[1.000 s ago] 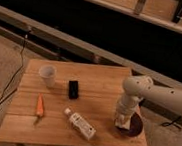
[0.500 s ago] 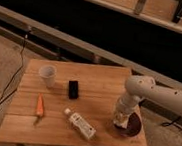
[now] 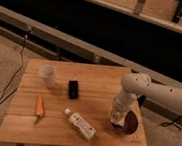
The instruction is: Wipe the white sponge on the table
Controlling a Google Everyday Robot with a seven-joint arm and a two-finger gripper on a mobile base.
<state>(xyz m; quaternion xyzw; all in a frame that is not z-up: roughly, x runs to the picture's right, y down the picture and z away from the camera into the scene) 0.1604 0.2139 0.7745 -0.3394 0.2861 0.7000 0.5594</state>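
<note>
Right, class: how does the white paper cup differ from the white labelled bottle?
The white paper cup stands upright; the white labelled bottle lies on its side. The cup is short; the bottle is longer and slimmer. The cup sits back left, the bottle near the front edge. Both are whitish and rest on the light wooden table; the gripper hangs low at its right end.

The wooden table [image 3: 103,86] has a plank-striped top. On its far left part stands a white cup [image 3: 47,75], and just to the right of it lies a small black block [image 3: 73,89]. Near the left edge lies an orange carrot [image 3: 40,106]. A white bottle [image 3: 80,125] lies on its side at the near middle. At the near right corner is a dark red dish [image 3: 131,124], and the gripper [image 3: 116,119] is low at its left rim.
</note>
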